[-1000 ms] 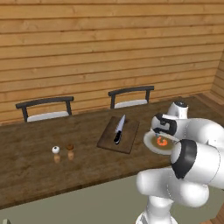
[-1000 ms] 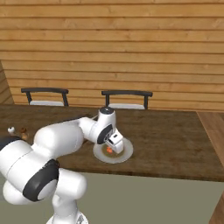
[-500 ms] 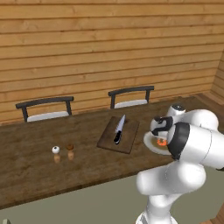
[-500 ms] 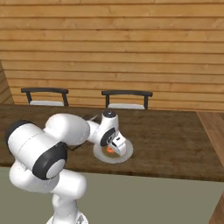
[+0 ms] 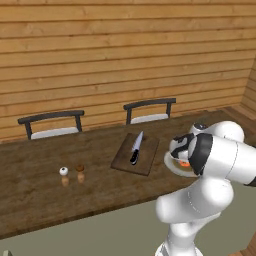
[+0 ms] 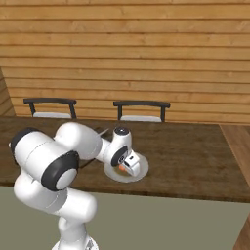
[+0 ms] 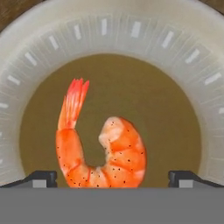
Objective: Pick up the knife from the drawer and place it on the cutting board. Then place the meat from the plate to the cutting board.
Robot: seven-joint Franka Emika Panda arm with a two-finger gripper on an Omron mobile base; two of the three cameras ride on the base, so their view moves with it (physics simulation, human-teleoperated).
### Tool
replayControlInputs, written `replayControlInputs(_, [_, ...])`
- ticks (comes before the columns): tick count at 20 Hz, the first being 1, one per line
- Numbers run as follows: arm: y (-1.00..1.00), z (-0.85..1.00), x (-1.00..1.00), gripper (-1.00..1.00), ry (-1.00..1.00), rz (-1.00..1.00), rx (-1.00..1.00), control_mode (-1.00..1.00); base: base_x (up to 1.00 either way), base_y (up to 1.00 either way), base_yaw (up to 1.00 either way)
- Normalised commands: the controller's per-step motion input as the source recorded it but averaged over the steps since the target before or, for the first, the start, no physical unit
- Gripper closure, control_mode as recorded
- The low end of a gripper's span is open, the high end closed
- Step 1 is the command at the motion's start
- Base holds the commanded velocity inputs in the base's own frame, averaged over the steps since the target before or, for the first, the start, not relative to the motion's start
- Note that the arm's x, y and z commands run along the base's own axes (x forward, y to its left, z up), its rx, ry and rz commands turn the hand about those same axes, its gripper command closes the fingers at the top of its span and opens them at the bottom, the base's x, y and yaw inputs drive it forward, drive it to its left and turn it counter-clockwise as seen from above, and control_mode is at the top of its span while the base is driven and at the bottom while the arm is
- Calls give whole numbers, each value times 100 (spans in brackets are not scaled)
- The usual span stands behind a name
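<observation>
The knife (image 5: pixel 136 147), silver blade and black handle, lies on the dark brown cutting board (image 5: pixel 146 161) at mid table. Right of the board sits the round white plate (image 5: pixel 171 168) with a brownish centre (image 7: pixel 144 96). On that centre lies the orange-red curled meat (image 7: pixel 98 148), also glimpsed under the hand (image 5: pixel 184 162) (image 6: pixel 120 167). My gripper (image 7: pixel 113 177) hangs close above the plate (image 6: pixel 140 171), open, with its two dark fingertips (image 7: pixel 41 177) either side of the meat and nothing held. Both base views have the gripper (image 5: pixel 180 154) (image 6: pixel 128 163) over the plate. The drawer is out of view.
Two small shakers (image 5: pixel 63 171) (image 5: pixel 80 168) stand on the wooden table (image 5: pixel 30 185) left of the board. Two dark chairs (image 5: pixel 50 125) (image 5: pixel 149 111) are pushed in along the far side, before a wooden plank wall. My own arm bulks over the table's near edge.
The arm's large links have swung round and higher in both base views, while the hand has stayed over the plate and the meat. Knife and board have not moved.
</observation>
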Motion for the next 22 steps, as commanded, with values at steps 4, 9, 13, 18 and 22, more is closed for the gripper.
replayControlInputs(4, [5,-26,40,100,2,4,0,-100,0,0,0])
replayControlInputs(9, [0,-20,28,100,0,3,0,-100,0,0,0])
replayControlInputs(13, [10,-12,-17,100,-2,5,-1,-100,0,0,0])
replayControlInputs(18, [59,19,-46,100,-24,8,0,-100,0,0,0])
replayControlInputs(22, [73,17,4,100,-21,11,0,-100,0,0,0])
